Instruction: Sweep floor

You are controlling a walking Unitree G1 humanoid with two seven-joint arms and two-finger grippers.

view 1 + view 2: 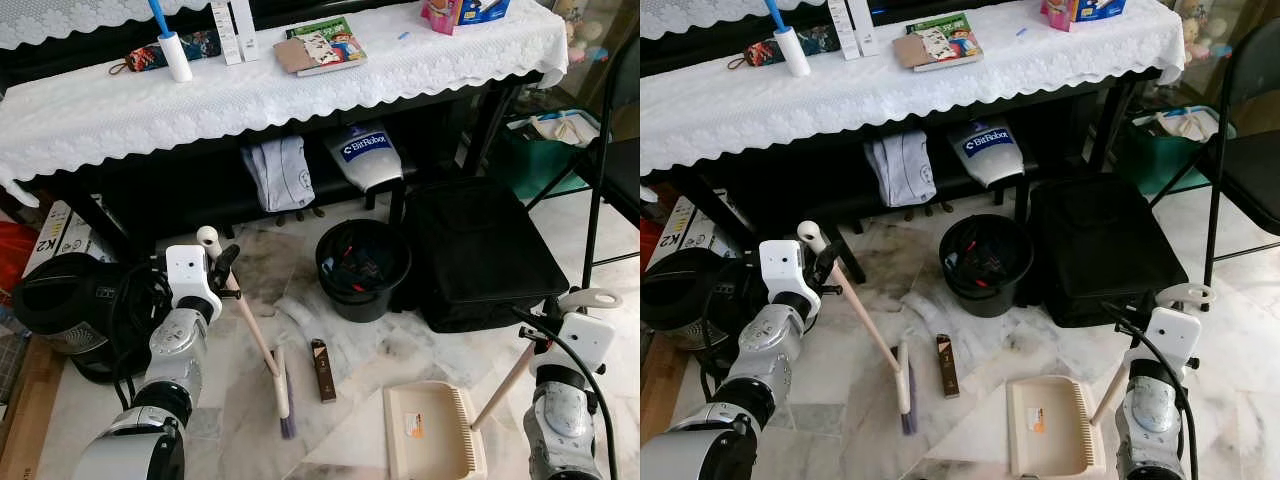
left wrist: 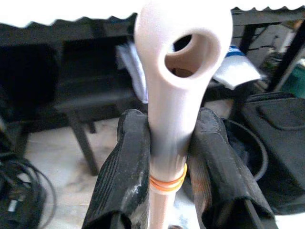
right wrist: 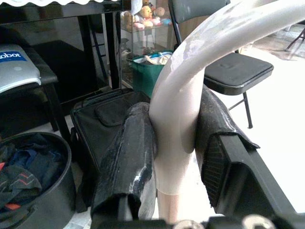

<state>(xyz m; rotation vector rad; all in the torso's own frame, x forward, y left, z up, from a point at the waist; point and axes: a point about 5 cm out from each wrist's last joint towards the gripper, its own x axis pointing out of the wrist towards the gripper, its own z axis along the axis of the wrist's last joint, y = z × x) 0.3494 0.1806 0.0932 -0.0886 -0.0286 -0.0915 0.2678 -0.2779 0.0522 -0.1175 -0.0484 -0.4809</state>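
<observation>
The left tool [image 1: 222, 268] is clenching the top of the broom [image 1: 262, 352] handle, and the right tool [image 1: 560, 315] is clenching the curved grip of the dustpan [image 1: 432, 432]. The broom head is resting on the marble floor [image 1: 250, 400] at about 9 o'clock from the dustpan, with a small brown box [image 1: 322, 369] lying between them, near the bristles.

To sweep well, the left arm probably should be drawing the bristles low and flat toward the dustpan's open edge, pushing the brown box and the crumpled white scrap [image 1: 300, 312] ahead of them, while the right arm is keeping the pan's lip pressed to the floor. Tipping the pan would likely let litter slide under.

The eye views are giving the layout: the black bin [image 1: 362, 268] at 12 o'clock from the box, the black bag [image 1: 480, 250] beside it. The wrist views are showing the grips instead: both fingers [image 2: 125, 167] squeezing the broom shaft above an orange band [image 2: 167, 183], and the right fingers [image 3: 128, 152] closing on the dustpan handle's bend.
</observation>
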